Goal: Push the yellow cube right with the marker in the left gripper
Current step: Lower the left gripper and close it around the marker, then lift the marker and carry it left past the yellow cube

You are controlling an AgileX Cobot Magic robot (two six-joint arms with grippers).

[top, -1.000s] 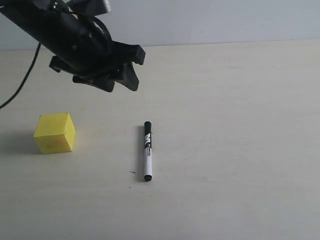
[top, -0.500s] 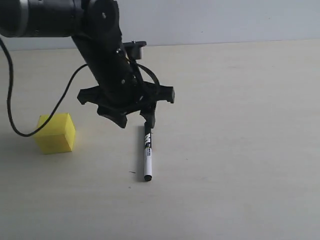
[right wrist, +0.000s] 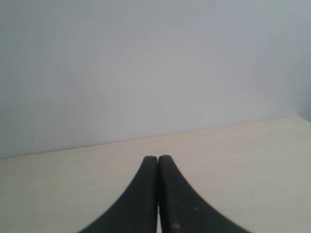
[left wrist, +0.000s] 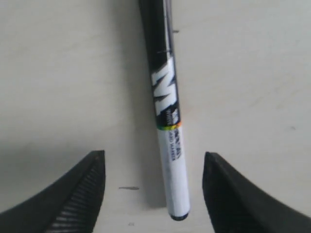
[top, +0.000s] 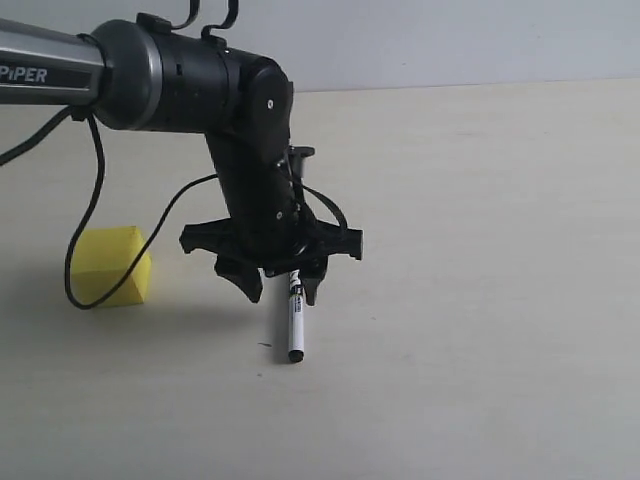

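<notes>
The marker [top: 295, 325] lies flat on the table, white barrel toward the front, its black cap hidden under my left gripper [top: 283, 290]. That gripper hangs low over the marker's upper half, open, one finger on each side of the barrel. In the left wrist view the marker [left wrist: 170, 145] runs between the two black fingers [left wrist: 82, 194] without touching either, and the left gripper [left wrist: 154, 162] stands open around it. The yellow cube [top: 110, 265] sits on the table to the left, apart from gripper and marker. My right gripper [right wrist: 158, 162] is shut and holds nothing, out of the exterior view.
A black cable [top: 85, 240] loops from the left arm down in front of the cube. The pale table [top: 480, 300] stretches to the right, ending at a grey wall [top: 450, 40] behind. A small dark mark [left wrist: 129, 188] lies on the table beside the marker.
The left arm swung from high up between the cube and the marker, right and down, lowering its open gripper over the marker's capped end. Marker and cube have not moved.
</notes>
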